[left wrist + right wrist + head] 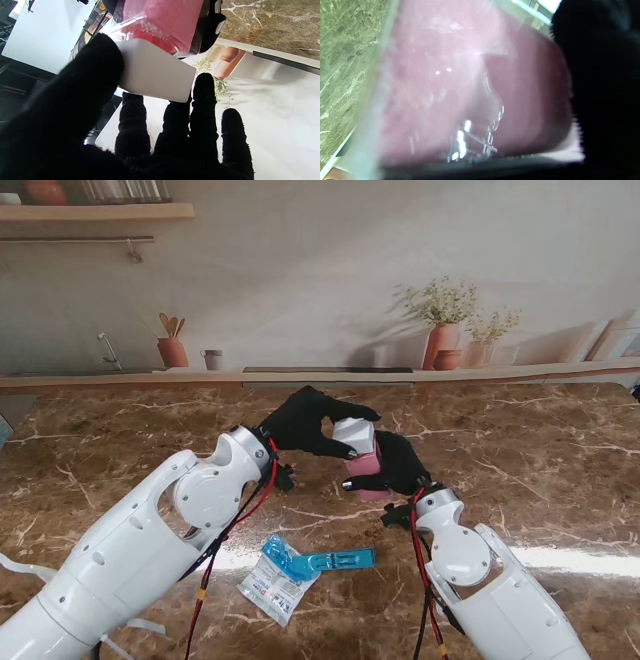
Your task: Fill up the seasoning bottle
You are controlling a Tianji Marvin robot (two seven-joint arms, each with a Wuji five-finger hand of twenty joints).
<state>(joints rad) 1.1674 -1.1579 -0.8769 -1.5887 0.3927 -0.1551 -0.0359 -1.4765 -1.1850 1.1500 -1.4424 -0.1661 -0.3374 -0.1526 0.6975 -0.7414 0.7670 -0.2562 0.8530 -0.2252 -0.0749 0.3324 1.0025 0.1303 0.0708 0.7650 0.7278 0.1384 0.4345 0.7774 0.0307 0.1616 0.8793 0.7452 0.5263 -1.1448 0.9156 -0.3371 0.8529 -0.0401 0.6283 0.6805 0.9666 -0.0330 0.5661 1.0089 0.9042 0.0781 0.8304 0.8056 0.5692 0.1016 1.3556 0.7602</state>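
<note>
From the stand's view, mid-frame, my right hand (402, 465) wraps the pink bottle (364, 468) held above the table (560, 470), while my left hand (312, 423) pinches the white cap (356, 436) at its top.

Left wrist view: thumb and fingers (132, 120) clamp the cap, tilted over the rim; I'd level it before pressing.

Right wrist view: bottle fills the frame; grip should stay firm.

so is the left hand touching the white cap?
Touching. The left wrist view shows the left hand thumb pressed on the white cap, fingers behind it.
</note>
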